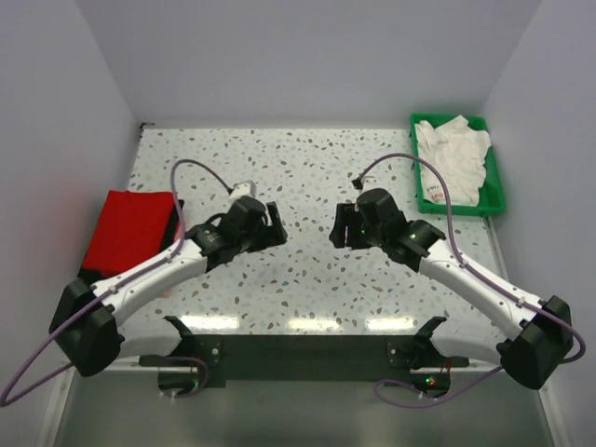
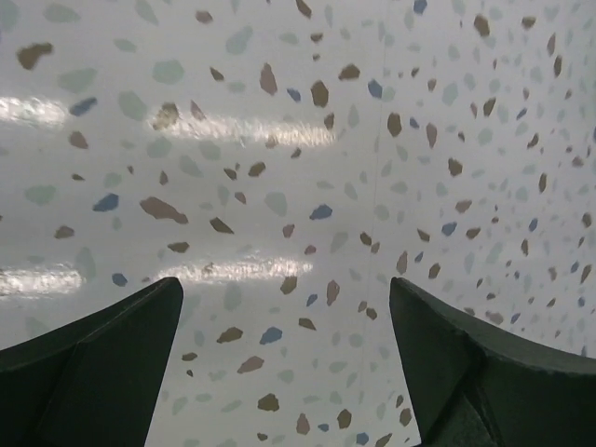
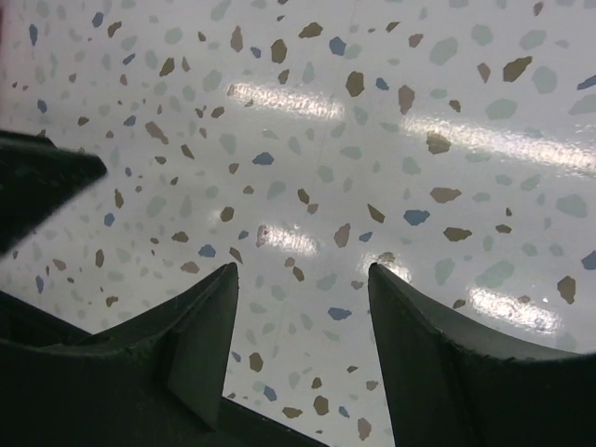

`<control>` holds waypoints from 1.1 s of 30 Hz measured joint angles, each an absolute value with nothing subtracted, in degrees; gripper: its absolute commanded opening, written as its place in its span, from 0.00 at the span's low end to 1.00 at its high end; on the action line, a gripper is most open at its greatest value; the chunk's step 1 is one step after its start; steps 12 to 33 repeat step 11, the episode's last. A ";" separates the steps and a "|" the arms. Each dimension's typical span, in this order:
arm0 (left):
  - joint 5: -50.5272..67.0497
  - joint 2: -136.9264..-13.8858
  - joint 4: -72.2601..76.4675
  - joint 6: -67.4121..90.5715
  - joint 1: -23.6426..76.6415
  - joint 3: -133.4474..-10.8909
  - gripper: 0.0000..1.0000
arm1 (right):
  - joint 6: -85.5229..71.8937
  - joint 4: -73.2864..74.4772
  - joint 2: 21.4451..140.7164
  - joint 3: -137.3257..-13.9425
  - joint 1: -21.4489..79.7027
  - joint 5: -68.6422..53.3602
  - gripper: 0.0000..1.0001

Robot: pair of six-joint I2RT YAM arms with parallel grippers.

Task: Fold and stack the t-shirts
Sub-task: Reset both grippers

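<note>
While both arms hang over the middle of the speckled table [image 1: 307,168] w/ nothing in their grip, the t-shirts sit off to the sides. The red t-shirt [image 1: 130,228] lies at the table's left edge, just beside the left arm: bright red, folded into a flat, roughly square pad w/ fairly neat edges. A thin dark strip runs along its right side; can't tell whether that's another shirt or just shadow. The white t-shirts [image 1: 453,156] are in the green tray [image 1: 494,191] at the far right corner, a crumpled, unfolded heap, creased & bunched, filling most of the tray; any print is too small to make out. The left gripper [image 1: 277,226] points toward the ctr, jaws spread wide; its wrist view shows the two dark fingers [image 2: 102,363] far apart w/ only bare table btwn them. The right gripper [image 1: 337,228] faces it, near but not touching, jaws only partly open, fingers [image 3: 438,372] over bare tabletop, holding nothing.
</note>
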State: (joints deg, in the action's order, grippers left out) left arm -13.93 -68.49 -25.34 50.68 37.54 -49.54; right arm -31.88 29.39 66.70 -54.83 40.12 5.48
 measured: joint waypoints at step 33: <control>-15.05 -74.91 -22.17 48.36 48.01 -50.19 1.00 | -31.73 29.98 59.00 -52.66 40.10 16.10 0.60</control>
